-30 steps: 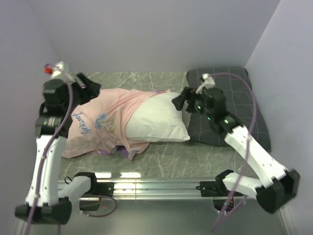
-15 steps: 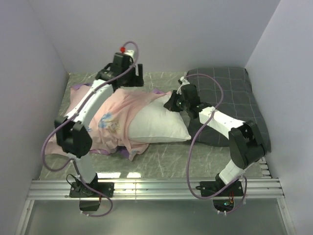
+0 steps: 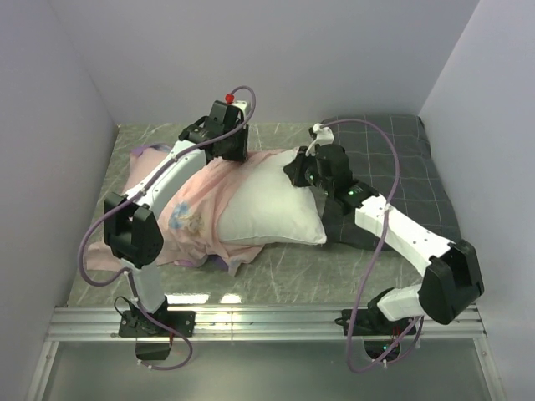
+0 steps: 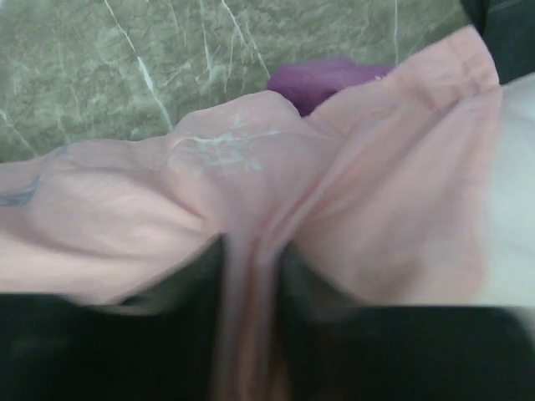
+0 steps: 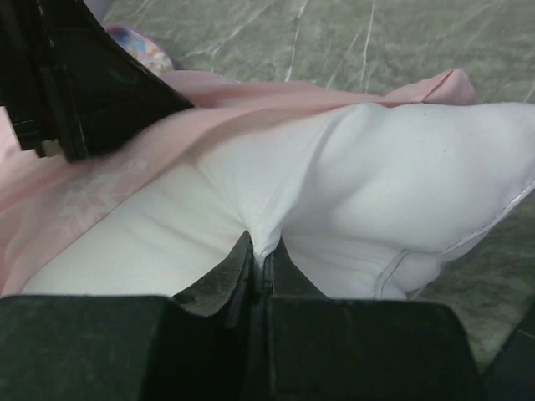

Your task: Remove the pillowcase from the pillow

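Locate the pillow (image 3: 272, 209) lying flat at the centre of the table (image 3: 334, 267), with its long side running left to right. Its right half is bare white. Its left half sits inside the pillowcase (image 3: 180, 209), which is bunched toward the left. The case shows its pink outer side over most of its top, with a printed figure facing up. Purple edges of the case show at the far side and under the near edge.

Check the left jaws at the far edge of the pillow, near its middle. In the left wrist view they are clamped on a pinched ridge of pink pillowcase fabric that runs down between them.

Check the right jaws at the pillow's far right corner. In the right wrist view they are clamped tight on a fold of the pillow's white cover.

You find the dark grey checked pillow (image 3: 418, 167) on the table just beside the white pillow, to its right. The right arm crosses above it.
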{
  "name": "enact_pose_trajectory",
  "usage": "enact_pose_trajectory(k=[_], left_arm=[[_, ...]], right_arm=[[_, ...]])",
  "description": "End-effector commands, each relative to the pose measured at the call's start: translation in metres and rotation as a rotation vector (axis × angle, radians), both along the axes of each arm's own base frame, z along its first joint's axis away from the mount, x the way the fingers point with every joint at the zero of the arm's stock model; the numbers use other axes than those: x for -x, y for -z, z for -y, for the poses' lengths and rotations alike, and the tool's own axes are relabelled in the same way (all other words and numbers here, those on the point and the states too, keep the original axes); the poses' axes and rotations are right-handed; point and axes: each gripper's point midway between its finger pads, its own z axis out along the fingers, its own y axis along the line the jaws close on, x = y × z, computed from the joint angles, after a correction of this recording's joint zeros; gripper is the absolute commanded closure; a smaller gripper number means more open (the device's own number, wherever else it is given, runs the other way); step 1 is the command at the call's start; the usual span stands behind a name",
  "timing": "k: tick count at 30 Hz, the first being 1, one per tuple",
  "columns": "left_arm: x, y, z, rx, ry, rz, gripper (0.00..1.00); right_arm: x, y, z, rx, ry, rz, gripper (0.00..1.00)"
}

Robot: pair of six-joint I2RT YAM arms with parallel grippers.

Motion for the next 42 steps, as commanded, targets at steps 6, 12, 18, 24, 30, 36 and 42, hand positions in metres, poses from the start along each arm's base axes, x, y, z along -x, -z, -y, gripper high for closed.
enact_pose_trajectory(k=[6,12,18,24,30,36,42], left_arm=[[-0.026,-0.021,-0.053,-0.055,-0.247,0.094,1.0],[-0.045,-0.028,-0.174,-0.029,-0.587,0.14,1.0],[-0.048,-0.025,-0.284,0.051,-0.833,0.162,0.99],[-0.073,-0.038,-0.238,0.162,-0.664,0.171,0.9],[-0.055,-0.095,-0.175,0.167,-0.513,0.273,0.44],[0.011,-0.122,-0.127,0.147,-0.43,0.323,0.3],[0.09,-0.09,-0.105,0.187,-0.408,0.293,0.27]], right_arm=[[0.008,-0.122,0.029,-0.084,0.084,0.3,1.0],[0.014,-0.121,0.071,-0.026,0.242,0.274,1.0],[0.012,-0.107,0.147,0.009,0.466,0.211,1.0],[0.005,-0.057,0.131,-0.014,0.396,0.105,1.0],[-0.006,-0.017,0.115,0.007,0.347,0.022,1.0],[-0.007,-0.004,0.105,0.021,0.297,-0.007,0.87],[-0.001,-0.007,0.086,0.041,0.223,-0.014,0.56]])
